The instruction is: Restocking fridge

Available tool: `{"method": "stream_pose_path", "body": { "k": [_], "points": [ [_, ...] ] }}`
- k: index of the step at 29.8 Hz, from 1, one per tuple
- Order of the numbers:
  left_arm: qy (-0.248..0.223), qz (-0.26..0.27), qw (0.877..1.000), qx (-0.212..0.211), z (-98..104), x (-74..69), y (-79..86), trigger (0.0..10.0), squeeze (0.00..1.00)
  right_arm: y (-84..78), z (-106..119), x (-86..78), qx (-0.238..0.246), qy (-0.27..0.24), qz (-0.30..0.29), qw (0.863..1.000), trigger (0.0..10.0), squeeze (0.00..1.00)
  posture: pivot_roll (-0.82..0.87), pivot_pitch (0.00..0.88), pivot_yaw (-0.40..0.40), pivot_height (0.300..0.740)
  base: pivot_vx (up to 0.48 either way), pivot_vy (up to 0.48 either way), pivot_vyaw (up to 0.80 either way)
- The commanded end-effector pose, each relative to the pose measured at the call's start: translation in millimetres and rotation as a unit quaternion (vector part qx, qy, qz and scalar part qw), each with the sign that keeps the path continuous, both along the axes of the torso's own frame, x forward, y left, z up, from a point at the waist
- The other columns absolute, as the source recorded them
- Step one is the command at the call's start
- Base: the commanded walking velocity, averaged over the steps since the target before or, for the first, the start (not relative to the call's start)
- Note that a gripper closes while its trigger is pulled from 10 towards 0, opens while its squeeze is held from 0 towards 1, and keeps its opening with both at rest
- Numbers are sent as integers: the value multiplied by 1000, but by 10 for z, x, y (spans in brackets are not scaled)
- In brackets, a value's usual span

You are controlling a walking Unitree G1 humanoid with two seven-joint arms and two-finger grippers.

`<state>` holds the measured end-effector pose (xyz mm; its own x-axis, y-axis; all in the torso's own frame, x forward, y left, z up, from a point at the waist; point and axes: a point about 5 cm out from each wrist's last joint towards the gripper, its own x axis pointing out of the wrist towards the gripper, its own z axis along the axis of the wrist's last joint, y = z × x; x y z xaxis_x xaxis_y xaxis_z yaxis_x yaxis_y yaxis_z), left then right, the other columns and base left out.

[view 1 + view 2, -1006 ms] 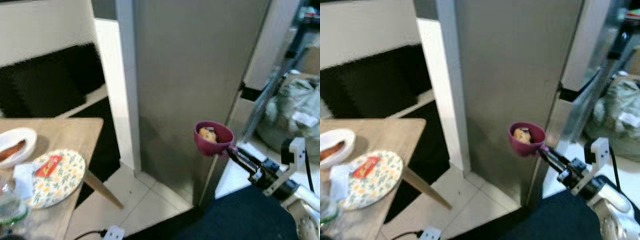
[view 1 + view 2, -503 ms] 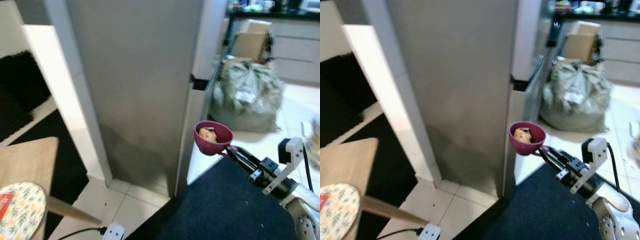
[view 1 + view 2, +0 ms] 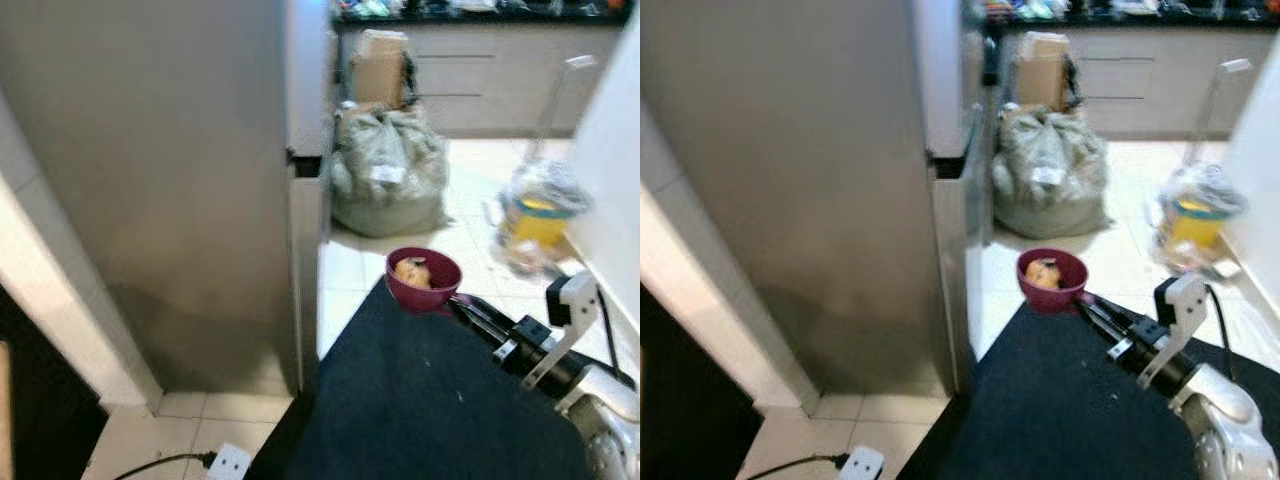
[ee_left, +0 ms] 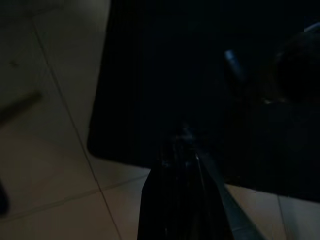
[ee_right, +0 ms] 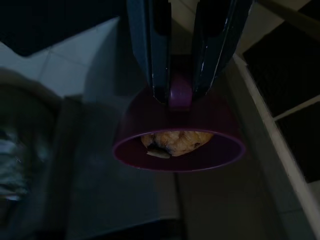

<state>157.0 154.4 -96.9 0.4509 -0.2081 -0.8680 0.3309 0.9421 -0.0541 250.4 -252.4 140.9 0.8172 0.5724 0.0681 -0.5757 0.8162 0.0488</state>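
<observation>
The fridge (image 3: 150,180) has a brushed metal skin, grey and softly satin, with a dull sheen rather than a mirror finish. Beside it the floor (image 3: 470,180) is pale glazed tile, smooth and faintly reflective, with thin grout lines. Just in front of the fridge lies a dark mat (image 3: 420,410) that looks like matt, short-piled cloth. The bowl (image 3: 423,280) is maroon plastic, smooth and slightly glossy, and holds a rough, crusty golden piece of food (image 3: 412,270). The right gripper (image 5: 181,92) has glossy black jaws clamped on the bowl's tab. Beyond the fridge stand a crinkled, translucent plastic sack (image 3: 390,175) and a matt cardboard box (image 3: 378,68).
</observation>
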Motion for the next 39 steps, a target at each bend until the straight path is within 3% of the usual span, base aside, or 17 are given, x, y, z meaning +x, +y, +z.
{"method": "stream_pose_path", "body": {
  "k": [1, 8, 31, 39],
  "points": [
    [-6, 1, 1000, -4, 16, 38, -5, 10000, 0, -13, 60, 8, -7, -19, -3, 1000, 10000, 0, -182, 0, 64, 740, 0, 0, -781],
    [-11, 7, 1000, -12, 40, 91, -1, 10000, 0, 14, 36, 28, -16, -22, -5, 1000, 10000, 0, -183, 0, 67, 740, 0, 0, -337],
    [-10, 1, 1000, -20, 49, 113, -44, 10000, 0, 169, 48, 91, -23, -7, 40, 999, 10000, 0, -189, 0, 56, 740, 0, -463, 0],
    [-10, 0, 1000, -21, 51, 119, -50, 10000, 0, 179, 51, 103, -20, -3, 43, 999, 10000, 0, -191, 0, 57, 740, 0, -464, 758]
  ]
}}
